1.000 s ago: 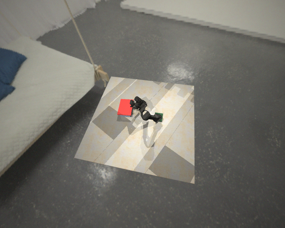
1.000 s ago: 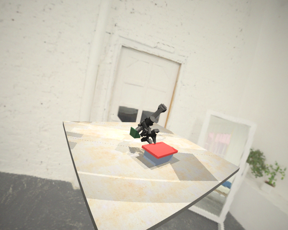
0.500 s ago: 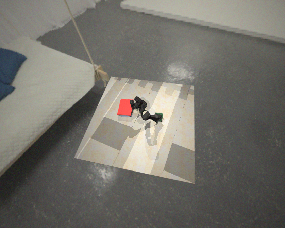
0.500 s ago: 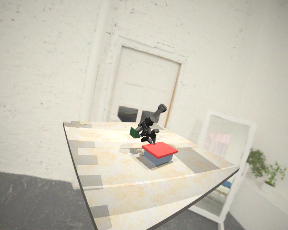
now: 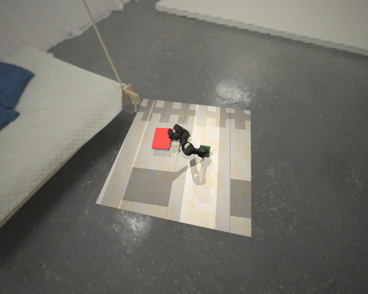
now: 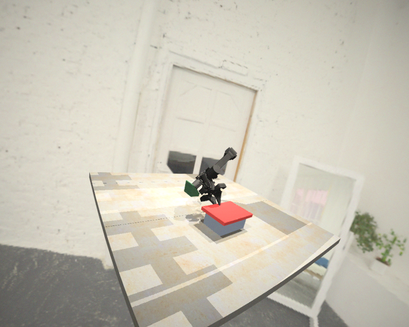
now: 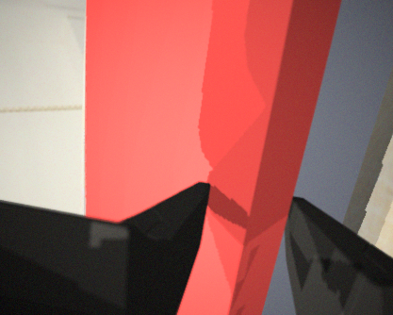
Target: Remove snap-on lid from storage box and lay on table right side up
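Note:
The red lid [image 5: 161, 138] [image 6: 227, 212] [image 7: 147, 118] lies level on top of the blue-grey storage box [image 6: 229, 229] [image 7: 350, 71], which stands on the table [image 5: 196, 196] [image 6: 261, 246]. My gripper [image 5: 171, 136] [image 6: 216, 203] [image 7: 247, 202] is shut on the lid's edge, on the side nearest the arm's base. In the wrist view the left finger lies over the lid's top face and the right finger is at its darker side rim, in front of the box wall. The inside of the box and the underside of the lid are hidden.
The arm's green base plate [image 5: 207, 148] [image 6: 190, 189] is on the table beside the box, and the black arm reaches from it to the lid. A hanging bed [image 5: 67, 104] is beyond the table's left edge in the top view.

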{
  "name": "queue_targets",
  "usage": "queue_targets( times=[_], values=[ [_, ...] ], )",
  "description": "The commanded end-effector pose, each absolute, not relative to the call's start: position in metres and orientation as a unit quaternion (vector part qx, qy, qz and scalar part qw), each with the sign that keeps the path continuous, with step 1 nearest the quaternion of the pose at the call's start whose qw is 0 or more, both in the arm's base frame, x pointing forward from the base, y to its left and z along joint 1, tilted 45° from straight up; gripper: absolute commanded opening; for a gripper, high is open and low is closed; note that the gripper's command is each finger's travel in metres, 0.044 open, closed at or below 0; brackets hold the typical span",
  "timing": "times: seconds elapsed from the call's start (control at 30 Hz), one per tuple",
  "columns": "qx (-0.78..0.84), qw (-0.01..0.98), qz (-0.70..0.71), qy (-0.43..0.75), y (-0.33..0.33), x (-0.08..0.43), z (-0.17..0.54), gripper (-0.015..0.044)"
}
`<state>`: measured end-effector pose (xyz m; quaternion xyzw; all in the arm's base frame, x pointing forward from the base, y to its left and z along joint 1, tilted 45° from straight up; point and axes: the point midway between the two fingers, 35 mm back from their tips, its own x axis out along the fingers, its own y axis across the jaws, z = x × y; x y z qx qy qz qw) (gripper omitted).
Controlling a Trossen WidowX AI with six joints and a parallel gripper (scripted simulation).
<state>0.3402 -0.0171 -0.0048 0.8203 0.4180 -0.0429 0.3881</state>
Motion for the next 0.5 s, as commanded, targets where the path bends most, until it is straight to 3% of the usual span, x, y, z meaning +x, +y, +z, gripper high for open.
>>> queue_targets(
  times=[0.0, 0.47],
  values=[
    [0.821, 0.388, -0.042, 0.417, -0.0186, 0.3403, -0.0036, 0.0],
    [0.821, 0.389, -0.042, 0.417, -0.0206, 0.3405, -0.0015, 0.0]
  ],
)
